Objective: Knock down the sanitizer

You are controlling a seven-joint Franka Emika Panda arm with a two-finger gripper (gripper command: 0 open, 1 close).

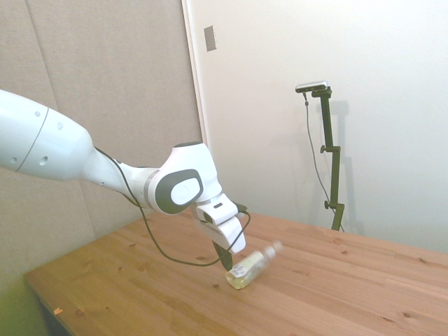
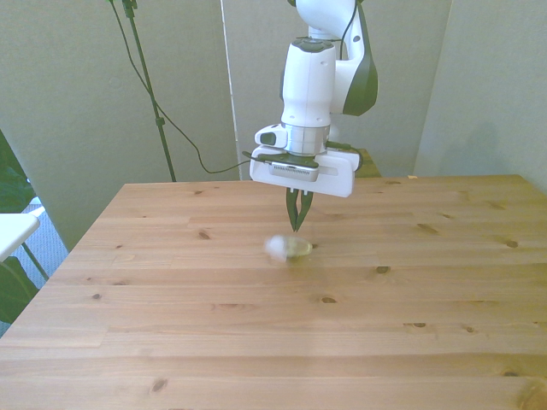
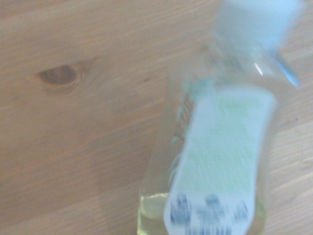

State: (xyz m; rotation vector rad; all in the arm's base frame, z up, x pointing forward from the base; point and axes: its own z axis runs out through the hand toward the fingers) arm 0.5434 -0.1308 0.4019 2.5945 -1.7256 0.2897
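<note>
**Bottle mid-topple, not yet flat**

In the side view the white arm [image 1: 77, 157] comes in from the left and angles down to the end effector [image 1: 225, 264], whose dark fingers point at the table [image 1: 336, 294] and look pressed together, holding nothing. Just to its right is the sanitizer [image 1: 250, 269], tipped well over: its base sits low, near the fingertips, and its blurred white cap [image 1: 275, 248] points up and away to the right. I cannot tell whether the fingers touch the bottle.

In the front view the end effector [image 2: 297, 220] hangs with its fingers closed to a narrow point, just above and behind the sanitizer [image 2: 291, 248]. The bottle shows there only as a low, smeared shape, with a pale blur for the cap [image 2: 275, 247] toward the front view's left. It lies near the middle of the table [image 2: 171, 325], slightly toward the far edge.

In the wrist view the sanitizer [image 3: 220, 147] fills much of the picture, label up and tilted, streaked with blur over the wood.

My judgement: the push has landed and the bottle is falling, so the task is nearly done. What is left is for it to settle flat on its side; the raised cap and the blur suggest that has not quite happened.
</note>
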